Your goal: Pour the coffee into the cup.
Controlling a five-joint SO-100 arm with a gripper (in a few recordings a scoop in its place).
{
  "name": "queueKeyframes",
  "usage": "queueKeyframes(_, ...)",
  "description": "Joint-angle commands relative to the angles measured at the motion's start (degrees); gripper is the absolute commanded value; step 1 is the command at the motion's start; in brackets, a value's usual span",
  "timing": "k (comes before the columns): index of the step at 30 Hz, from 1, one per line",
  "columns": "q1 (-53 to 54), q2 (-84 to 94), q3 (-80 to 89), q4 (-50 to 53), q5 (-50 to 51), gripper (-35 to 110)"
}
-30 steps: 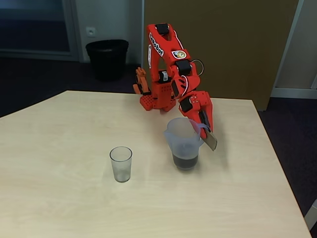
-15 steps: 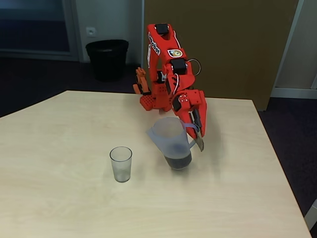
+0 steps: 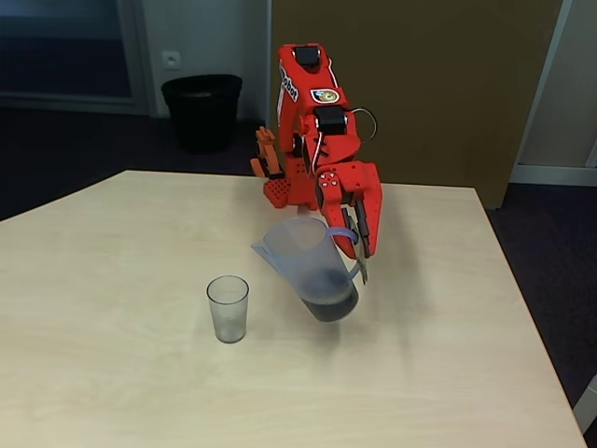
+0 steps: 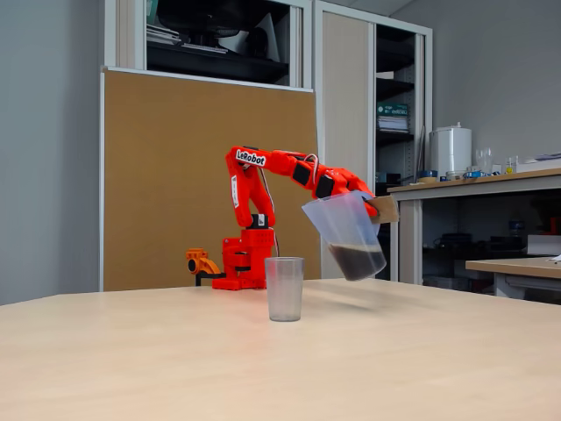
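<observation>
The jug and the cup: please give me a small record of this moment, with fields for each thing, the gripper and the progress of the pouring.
jug: translucent jug, lifted off the table, tilted with its spout toward the cup
coffee: dark liquid in the jug's bottom, none leaving the spout
cup: clear cup, upright on the table, looks empty
gripper: red gripper closed on the jug's handle
pouring: not yet begun; the spout is beside the cup, not above it
</observation>
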Motion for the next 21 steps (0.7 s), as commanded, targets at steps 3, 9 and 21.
queueKeyframes(3, 0.1, -1.4, -4.4, -4.7, 3.1, 0)
queueKeyframes(9, 0.8, -2.8, -4.7, -7.3, 6.0, 0)
queueKeyframes(21, 3.7, -2.5, -3.4, -10.9, 13.6, 0)
